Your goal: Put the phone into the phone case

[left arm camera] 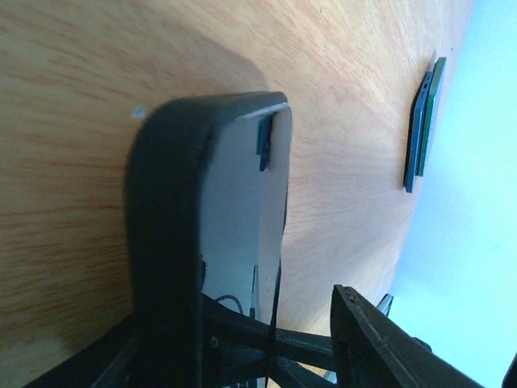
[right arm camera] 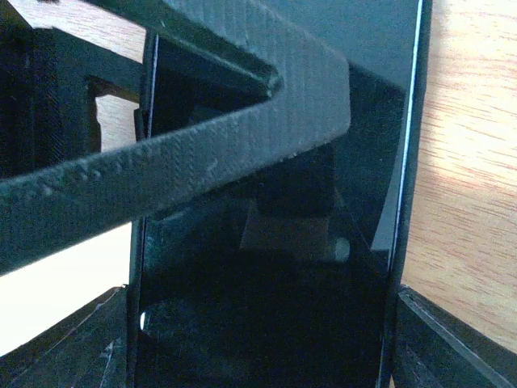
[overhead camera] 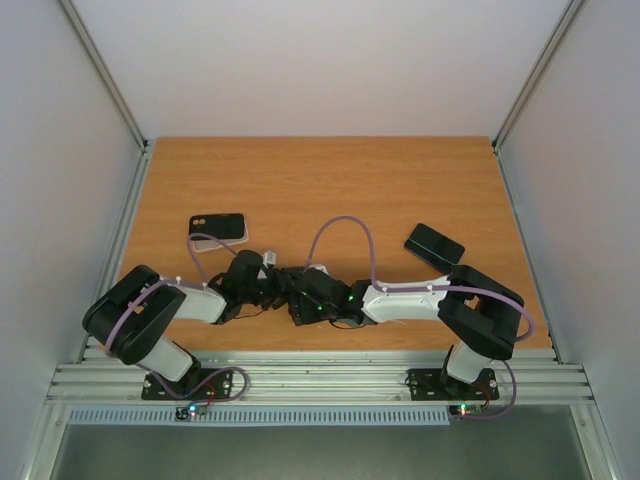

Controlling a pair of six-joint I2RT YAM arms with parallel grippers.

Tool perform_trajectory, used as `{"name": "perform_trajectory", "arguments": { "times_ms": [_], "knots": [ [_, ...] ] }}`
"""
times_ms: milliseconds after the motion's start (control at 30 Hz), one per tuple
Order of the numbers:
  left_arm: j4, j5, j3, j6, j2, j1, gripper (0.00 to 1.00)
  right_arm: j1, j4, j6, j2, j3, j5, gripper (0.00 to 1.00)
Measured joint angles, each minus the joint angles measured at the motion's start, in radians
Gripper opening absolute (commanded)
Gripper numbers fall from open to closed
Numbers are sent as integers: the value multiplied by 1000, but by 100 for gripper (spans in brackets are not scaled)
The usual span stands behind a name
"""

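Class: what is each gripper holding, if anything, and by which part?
The right gripper holds the phone by its two long edges. The left gripper is at the case, but whether it grips cannot be told.

Layout about the phone case (left arm camera: 166, 242), which stands over the near middle of the table (overhead camera: 330, 170). The phone (right arm camera: 266, 267) lies against the case's open face. Left of the case and farther back, a slab (overhead camera: 218, 226) rests on a second slab (overhead camera: 203, 241). Right of the case and farther back, a stacked pair of slabs (overhead camera: 434, 243) lies flat on the table.
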Motion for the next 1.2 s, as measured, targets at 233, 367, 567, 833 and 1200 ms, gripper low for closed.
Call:
{"name": "perform_trajectory", "arguments": {
  "times_ms": [233,367,567,833,1200],
  "knots": [
    [-39,-12,-9,24,-3,0,15,-6,43,-4,-16,-31,-12,70],
    [-71,-8,-14,80,-64,2,3,-22,78,11,-61,-62,-46,80],
    [-217,-43,-4,165,-262,-2,1,-39,121,-39,-162,-105,-91,95],
    [-494,-110,61,379,-605,-1,1,-137,213,-129,-397,-228,-259,92],
    [-517,32,92,550,-832,-1,2,-222,356,-198,-489,-285,-539,69]
  ]
}}
